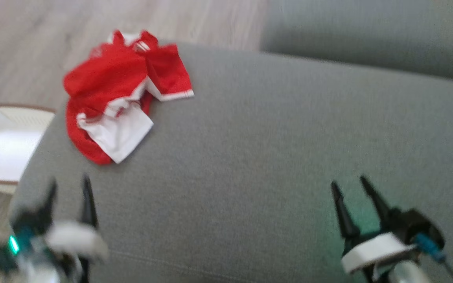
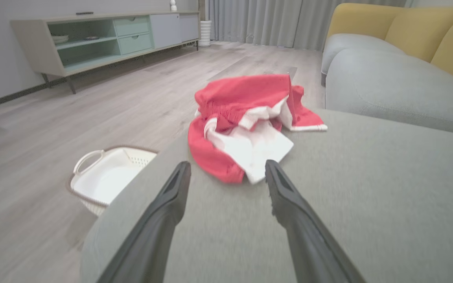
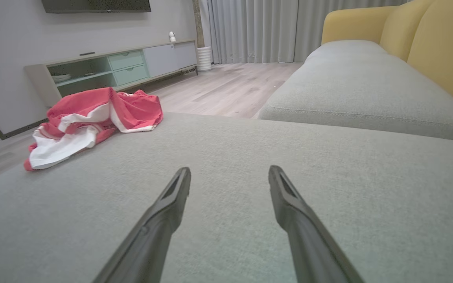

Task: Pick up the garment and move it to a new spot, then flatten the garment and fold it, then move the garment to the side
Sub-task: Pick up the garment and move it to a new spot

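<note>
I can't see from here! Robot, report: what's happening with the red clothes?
Left gripper open, empty. Right gripper open, empty. Garment crumpled near cushion edge, untouched. Basket on floor, not blocking.

From the head we look down from high up on the grey cushion point(image 1: 273, 137). Our left wrist camera sits low over it and looks along the left gripper point(image 2: 227, 163) at the red and white garment point(image 2: 246, 118), which is close. Our right wrist camera sits low too, facing the same way along the right gripper point(image 3: 229, 168), with the garment far off to its left. All three views share the cushion and garment. Both wrist views also share the long cabinet point(image 2: 104, 39) and curtains point(image 2: 258, 19).
</note>
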Tool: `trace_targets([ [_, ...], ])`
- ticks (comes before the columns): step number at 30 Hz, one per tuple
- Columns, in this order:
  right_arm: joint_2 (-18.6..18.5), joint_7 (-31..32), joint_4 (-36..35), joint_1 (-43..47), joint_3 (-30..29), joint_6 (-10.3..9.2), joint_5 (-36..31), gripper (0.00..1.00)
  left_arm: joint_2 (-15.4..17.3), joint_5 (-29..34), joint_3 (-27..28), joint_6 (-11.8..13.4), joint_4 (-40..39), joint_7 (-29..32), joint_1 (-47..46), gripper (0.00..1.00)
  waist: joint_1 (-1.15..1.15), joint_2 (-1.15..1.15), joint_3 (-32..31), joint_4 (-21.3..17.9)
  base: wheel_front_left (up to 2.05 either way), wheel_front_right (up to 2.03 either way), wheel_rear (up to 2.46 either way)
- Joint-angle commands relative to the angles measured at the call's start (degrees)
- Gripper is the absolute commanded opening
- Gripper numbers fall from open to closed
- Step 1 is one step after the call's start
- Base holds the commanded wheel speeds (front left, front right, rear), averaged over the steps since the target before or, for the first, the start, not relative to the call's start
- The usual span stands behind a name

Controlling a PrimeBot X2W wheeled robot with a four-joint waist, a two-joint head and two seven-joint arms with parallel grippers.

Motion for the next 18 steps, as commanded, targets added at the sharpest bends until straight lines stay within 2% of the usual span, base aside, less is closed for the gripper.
trace_targets([
  [1, -2.4, -0.8, -2.9, -4.9, 1.4, 0.44, -0.4, 1.00, 2.8, -1.1, 3.1, -1.2, -3.6, 2.8, -9.6, 1.00, 0.00, 0.00, 6.7, -2.5, 0.00, 0.00, 0.00],
  [5, -6.1, -0.3, -5.5, -8.0, 1.4, 0.44, -0.3, 1.00, 7.3, -1.6, 2.4, -4.7, -3.7, 10.7, -21.8, 1.00, 0.00, 0.00, 14.5, -3.8, 0.00, 0.00, 0.00],
  [9, -10.0, 1.4, -9.8, -11.1, 1.3, 0.44, -0.1, 1.00, 10.1, -2.6, 1.3, -8.2, 1.6, 17.3, -36.2, 1.00, 0.00, 0.00, 22.2, -4.7, 0.00, 0.00, 0.00],
  [11, -11.6, 2.3, -12.0, -12.0, 1.4, 0.44, 0.2, 1.00, 10.8, -2.6, 0.7, -9.2, 5.9, 19.6, -42.6, 1.00, 0.00, 0.00, 24.8, -5.2, 0.00, 0.00, 0.00],
  [12, -11.6, 2.3, -12.0, -12.0, 1.4, 0.44, 0.2, 1.00, 10.8, -2.6, 0.7, -9.2, 5.9, 19.6, -42.6, 1.00, 0.00, 0.00, 24.8, -5.2, 0.00, 0.00, 0.00],
  [18, -14.2, 4.2, -17.2, -12.1, 0.7, 0.44, 1.1, 1.00, 14.0, 0.2, -1.3, -10.0, 20.7, 24.4, -55.6, 1.00, 0.00, 0.00, 28.7, -7.6, 0.00, 0.00, 0.00],
])
